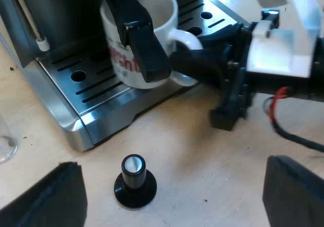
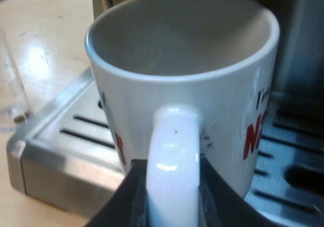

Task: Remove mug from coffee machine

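A white mug [image 1: 152, 19] with red lettering is held up over the espresso machine's slotted drip tray [image 1: 86, 83]. Its handle [image 2: 172, 161] sits tight between the two black fingers of my right gripper [image 2: 172, 191]. Seen from the left wrist, that right gripper [image 1: 200, 60] reaches in at the mug's handle. A dark holder handle [image 1: 139, 40] juts from the machine's front across the mug's side. My left gripper [image 1: 172, 169] hangs over the table before the machine, fingers wide apart and holding nothing.
A tamper with a black knob [image 1: 135, 181] stands on the wooden table between my left fingers. A measuring glass [image 1: 5, 143] is near the tray's corner. The machine's steam wand [image 1: 31, 22] hangs over the tray beside the mug.
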`<control>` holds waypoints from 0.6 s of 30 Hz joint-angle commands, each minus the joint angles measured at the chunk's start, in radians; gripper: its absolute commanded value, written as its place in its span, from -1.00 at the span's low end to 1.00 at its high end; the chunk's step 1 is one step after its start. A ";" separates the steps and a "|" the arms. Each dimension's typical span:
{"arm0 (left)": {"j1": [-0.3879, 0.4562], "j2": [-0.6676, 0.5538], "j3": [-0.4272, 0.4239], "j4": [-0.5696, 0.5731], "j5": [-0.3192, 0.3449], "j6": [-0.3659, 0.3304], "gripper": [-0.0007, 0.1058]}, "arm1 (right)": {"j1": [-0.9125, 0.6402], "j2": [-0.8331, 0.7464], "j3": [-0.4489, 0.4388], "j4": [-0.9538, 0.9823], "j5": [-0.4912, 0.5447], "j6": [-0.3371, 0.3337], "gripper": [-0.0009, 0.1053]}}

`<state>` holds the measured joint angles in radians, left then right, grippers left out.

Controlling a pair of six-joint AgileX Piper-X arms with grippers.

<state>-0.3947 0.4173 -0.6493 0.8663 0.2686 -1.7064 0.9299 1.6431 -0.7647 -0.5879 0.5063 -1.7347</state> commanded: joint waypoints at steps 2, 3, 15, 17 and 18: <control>-0.006 -0.001 0.001 -0.006 0.005 0.005 0.39 | 0.019 -0.137 0.116 -0.014 0.014 0.006 -0.98; -0.006 -0.001 0.001 -0.007 0.005 0.005 0.39 | 0.020 -0.149 0.126 -0.014 0.014 0.006 -0.98; -0.006 -0.001 0.001 -0.006 0.036 0.005 0.35 | 0.105 -0.353 0.241 -0.003 0.019 0.006 -0.98; -0.006 -0.001 0.001 -0.006 0.044 0.005 0.32 | 0.110 -0.360 0.242 -0.001 0.020 0.006 -0.98; -0.006 -0.001 0.001 -0.006 0.044 0.005 0.30 | 0.122 -0.379 0.242 0.017 0.032 0.006 -0.98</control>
<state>-0.3947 0.4173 -0.6493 0.8663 0.3017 -1.7064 1.0428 1.2935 -0.5146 -0.5404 0.5165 -1.7269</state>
